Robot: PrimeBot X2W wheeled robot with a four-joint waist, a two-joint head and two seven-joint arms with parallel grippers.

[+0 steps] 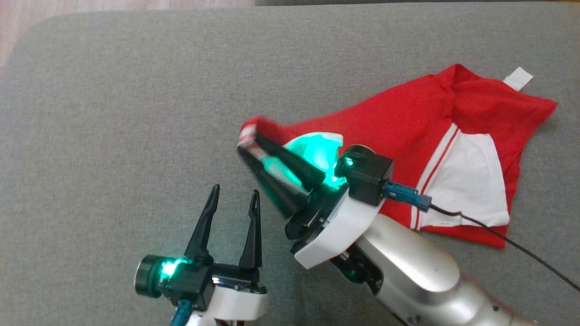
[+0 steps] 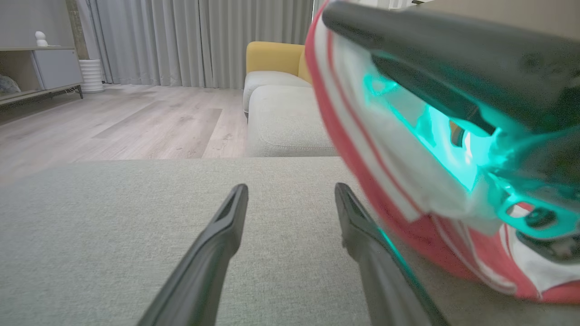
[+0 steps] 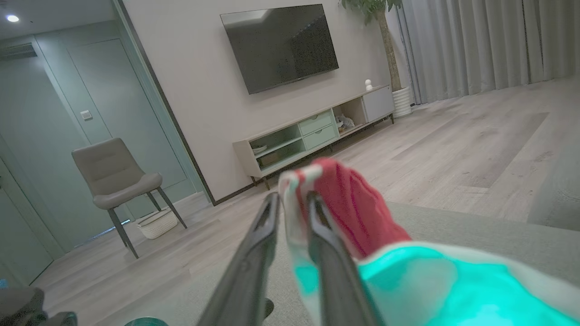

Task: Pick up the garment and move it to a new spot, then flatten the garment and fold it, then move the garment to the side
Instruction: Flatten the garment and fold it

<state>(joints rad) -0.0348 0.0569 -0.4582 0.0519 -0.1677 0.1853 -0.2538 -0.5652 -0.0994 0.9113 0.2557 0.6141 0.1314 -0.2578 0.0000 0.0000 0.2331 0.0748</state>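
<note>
Head view: red-and-white shirt is sprawled on the grey cushion, mostly on the right half. It's rumpled and def not flat yet.
Right pincer: pinched on the shirt's striped edge, with white cloth sandwiched between the two fingers. That corner is up off the cushion while the rest lies down, so my guess is it's dragging or stretching the edge leftward to spread things out.
Left pincer: fingers wide apart with nothing in them, hovering just left of the right one over bare cushion. Looks parked there so it can grab a second corner.
Stage: I'd say somewhere in the flattening bit, no fold made.
Watch out: it's a thin grip on a cuff-like edge, so it could slip if it pulls hard against the weight of the rest.
</note>
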